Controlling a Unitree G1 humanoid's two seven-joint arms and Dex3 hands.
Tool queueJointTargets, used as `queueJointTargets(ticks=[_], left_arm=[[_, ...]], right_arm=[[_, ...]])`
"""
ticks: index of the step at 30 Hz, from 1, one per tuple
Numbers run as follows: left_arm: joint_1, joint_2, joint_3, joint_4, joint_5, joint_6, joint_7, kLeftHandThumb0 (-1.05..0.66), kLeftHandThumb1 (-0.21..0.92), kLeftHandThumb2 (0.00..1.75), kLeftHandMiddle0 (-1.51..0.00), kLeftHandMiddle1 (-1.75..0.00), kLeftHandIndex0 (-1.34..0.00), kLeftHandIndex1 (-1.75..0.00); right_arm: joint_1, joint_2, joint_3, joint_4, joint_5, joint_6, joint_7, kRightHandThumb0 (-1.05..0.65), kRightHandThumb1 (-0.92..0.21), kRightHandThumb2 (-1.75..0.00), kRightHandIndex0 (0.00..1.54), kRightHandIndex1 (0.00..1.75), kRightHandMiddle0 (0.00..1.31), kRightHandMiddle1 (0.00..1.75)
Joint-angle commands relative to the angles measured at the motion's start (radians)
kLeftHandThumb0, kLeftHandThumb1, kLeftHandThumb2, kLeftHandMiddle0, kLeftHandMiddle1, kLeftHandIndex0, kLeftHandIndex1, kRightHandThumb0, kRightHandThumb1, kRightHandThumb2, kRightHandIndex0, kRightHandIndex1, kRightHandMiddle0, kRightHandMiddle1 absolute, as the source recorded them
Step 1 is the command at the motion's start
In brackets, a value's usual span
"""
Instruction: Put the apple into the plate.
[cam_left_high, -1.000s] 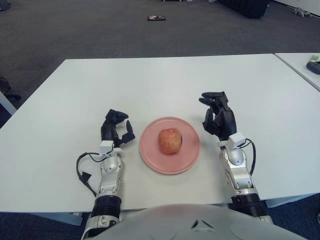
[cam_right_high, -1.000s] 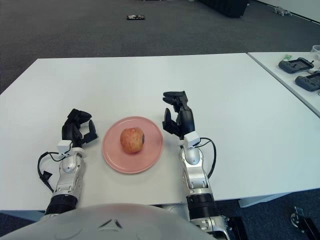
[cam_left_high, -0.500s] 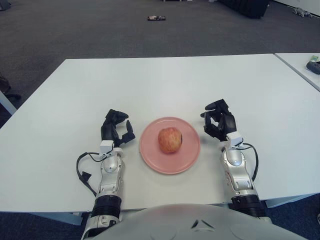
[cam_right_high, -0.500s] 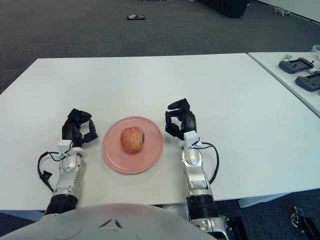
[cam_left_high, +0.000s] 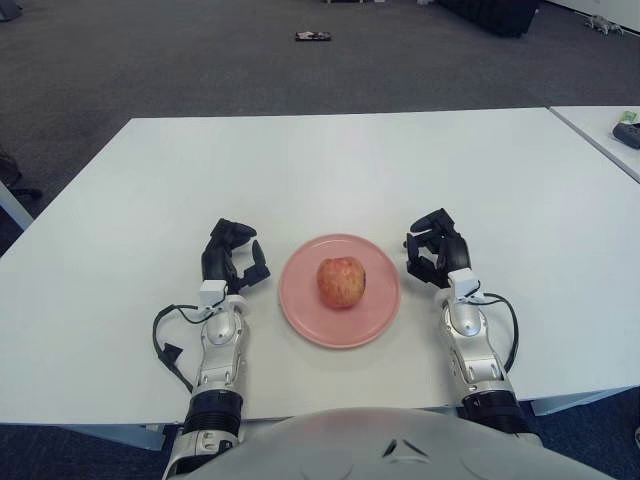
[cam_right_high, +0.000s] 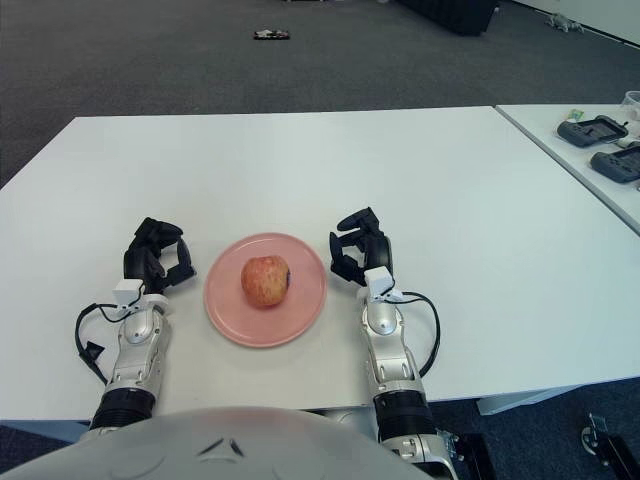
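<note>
The left hand (cam_left_high: 232, 258) shows just left of the plate (cam_left_high: 305, 315), over the white tabletop (cam_left_high: 320, 170). Its dark fingers (cam_left_high: 258, 267) are curled inward and hold nothing. A black cable (cam_left_high: 165, 340) loops out from the silver forearm behind it.

The plate is pink and round and lies on the tabletop between the two hands, near the front edge. The apple (cam_left_high: 341, 281) sits in the plate, a little above its middle; it is red and yellow, with a dark spot on its right side. Nothing touches the apple.

The right hand (cam_left_high: 437, 256) shows just right of the plate, close to its rim but apart from it. Its fingers (cam_left_high: 418, 265) are bent in toward the palm and grasp nothing. A black cable (cam_left_high: 507, 325) also loops beside its forearm.

At the far right a second white table (cam_right_high: 580, 150) stands apart from the first, with a narrow gap between them. On it lie dark devices (cam_right_high: 598, 130), too small to identify. On the grey carpet (cam_left_high: 200, 60) beyond the tabletop lies a small dark object (cam_left_high: 312, 37). No brand, label or writing can be read on anything.
</note>
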Motion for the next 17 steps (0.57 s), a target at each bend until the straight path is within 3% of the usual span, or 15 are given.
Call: queueJointTargets(ticks=[1,17], left_arm=[[0.023,-0.003,0.005,0.041,-0.015,0.023,-0.010,-0.49,0.28,1.37,-1.23,-1.75,-0.64,-1.75],[0.025,0.003,0.001,0.037,-0.017,0.035,-0.016,-0.50,0.27,1.38,-1.25,-1.75,-0.65,-1.75]], right_arm=[[-0.004,-0.006,-0.007,0.024,-0.011,-0.014,-0.012,-0.39,-0.63,-0.93,0.57,1.41,0.37,1.75],[0.004,-0.003,-0.022,0.064,-0.010,-0.053,-0.048,-0.40,-0.60,-0.97,0.58,1.42,0.39,1.75]])
